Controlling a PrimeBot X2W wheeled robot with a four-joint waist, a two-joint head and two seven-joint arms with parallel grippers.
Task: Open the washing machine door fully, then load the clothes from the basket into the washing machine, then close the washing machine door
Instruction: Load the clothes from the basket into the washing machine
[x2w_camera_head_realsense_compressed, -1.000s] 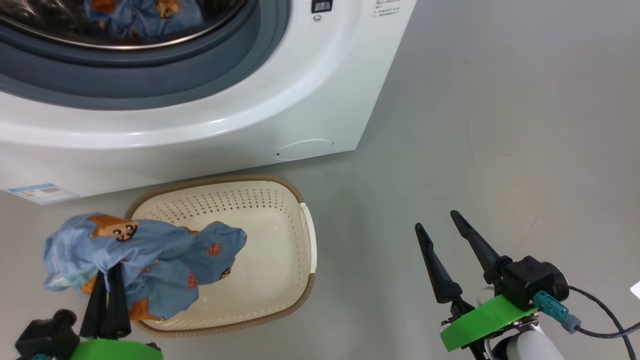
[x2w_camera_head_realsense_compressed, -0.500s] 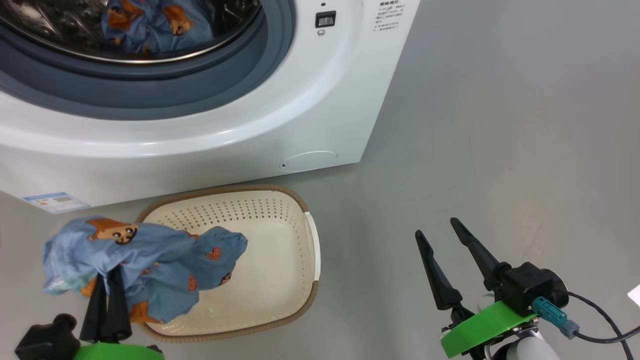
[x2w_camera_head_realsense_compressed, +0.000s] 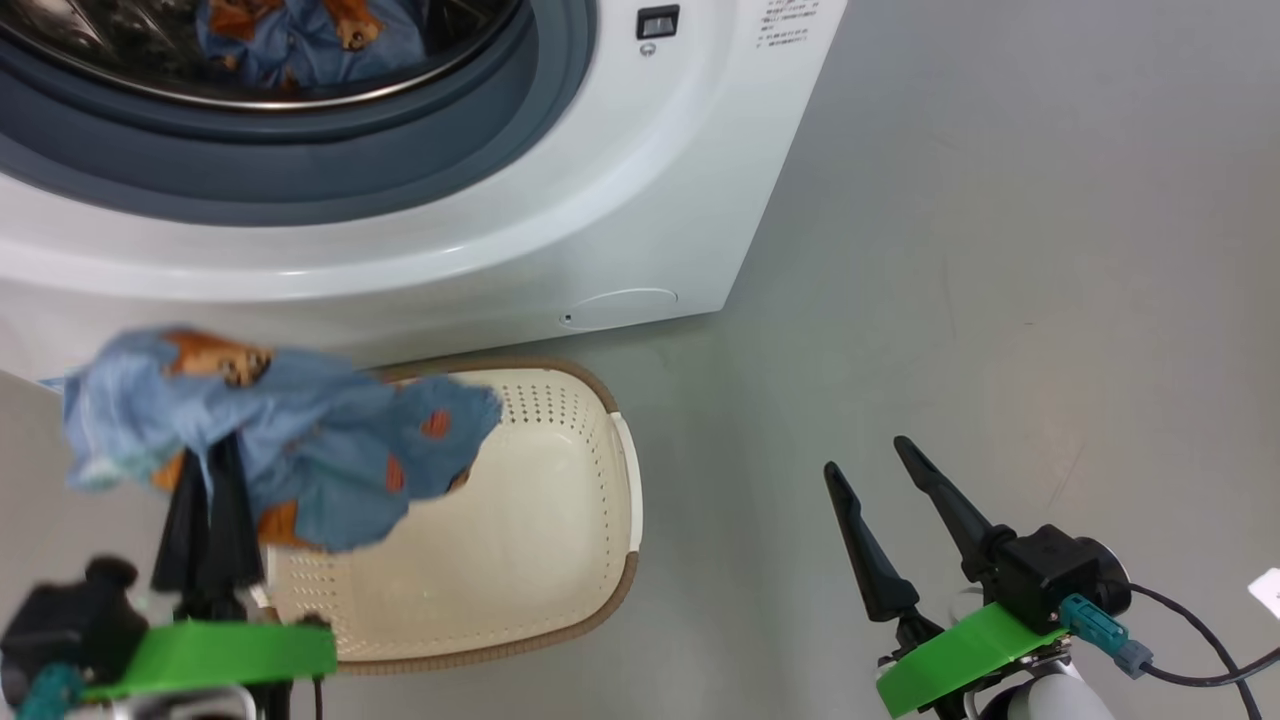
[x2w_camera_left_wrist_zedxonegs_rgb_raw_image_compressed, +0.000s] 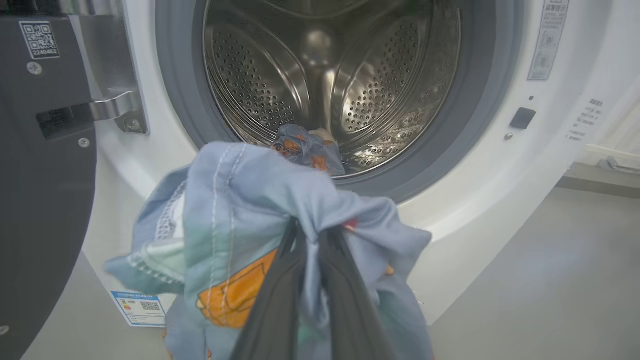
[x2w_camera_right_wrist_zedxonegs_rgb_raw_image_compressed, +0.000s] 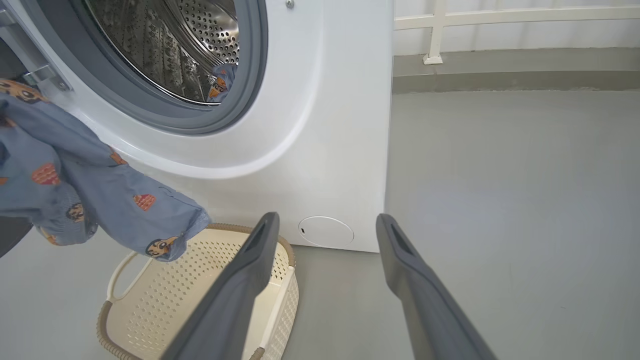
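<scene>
Clamping blue garment (x2w_camera_head_realsense_compressed: 300, 440), left end effector (x2w_camera_head_realsense_compressed: 208, 470) tips buried | right end effector (x2w_camera_head_realsense_compressed: 865, 458) wide | basket (x2w_camera_head_realsense_compressed: 592, 384) part-covered

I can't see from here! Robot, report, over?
Left gripper shut on blue garment, above basket. Right gripper open, idle. Door open; another garment in drum.

Inventory: obscured, cropped, unclear
blue garment (x2w_camera_head_realsense_compressed: 300, 440) blurred, covering the left side of the basket (x2w_camera_head_realsense_compressed: 575, 545) and the tips of the left gripper (x2w_camera_head_realsense_compressed: 205, 452); washing machine (x2w_camera_head_realsense_compressed: 620, 180) cropped top and left; door (x2w_camera_left_wrist_zedxonegs_rgb_raw_image_compressed: 45, 200) cropped left; label (x2w_camera_left_wrist_zedxonegs_rgb_raw_image_compressed: 547, 40) print too small to read.
</scene>
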